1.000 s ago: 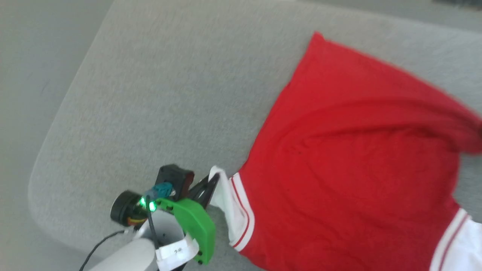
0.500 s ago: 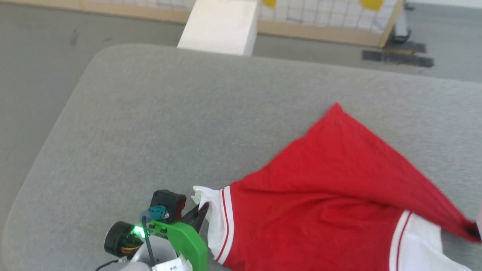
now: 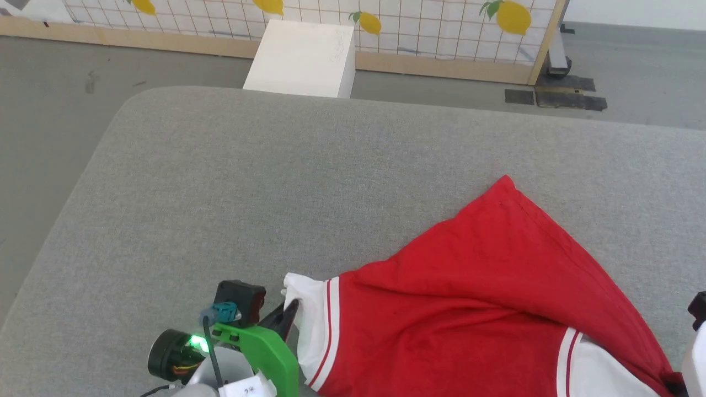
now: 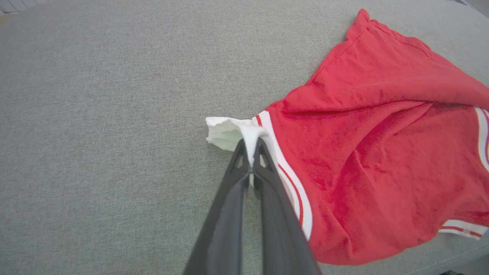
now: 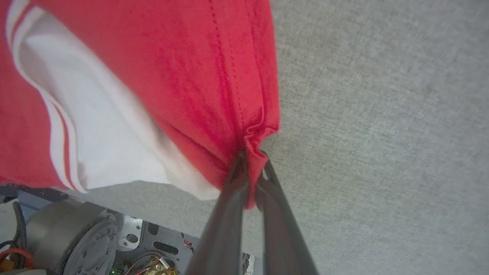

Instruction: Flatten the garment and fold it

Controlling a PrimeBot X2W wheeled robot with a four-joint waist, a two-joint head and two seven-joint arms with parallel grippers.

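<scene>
My left pincer [image 4: 250,148] clamps the white sleeve [image 4: 225,131], right pincer [image 5: 250,162] pinches the red hem [image 5: 261,128]; the garment [image 3: 469,298] spans sideways between them.

- The red short-sleeved jersey [image 3: 469,309] lies on the grey fabric-covered table [image 3: 248,193], toward its near right.
- A white rectangular box [image 3: 303,58] stands behind the table, a lemon-printed grid screen [image 3: 441,27] behind that.

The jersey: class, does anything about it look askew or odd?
Yes. The jersey lies skewed and creased on the grey cushion, one red flap folded diagonally over a white sleeve. The left gripper pinches the other sleeve, the right gripper a bunched red edge.
</scene>
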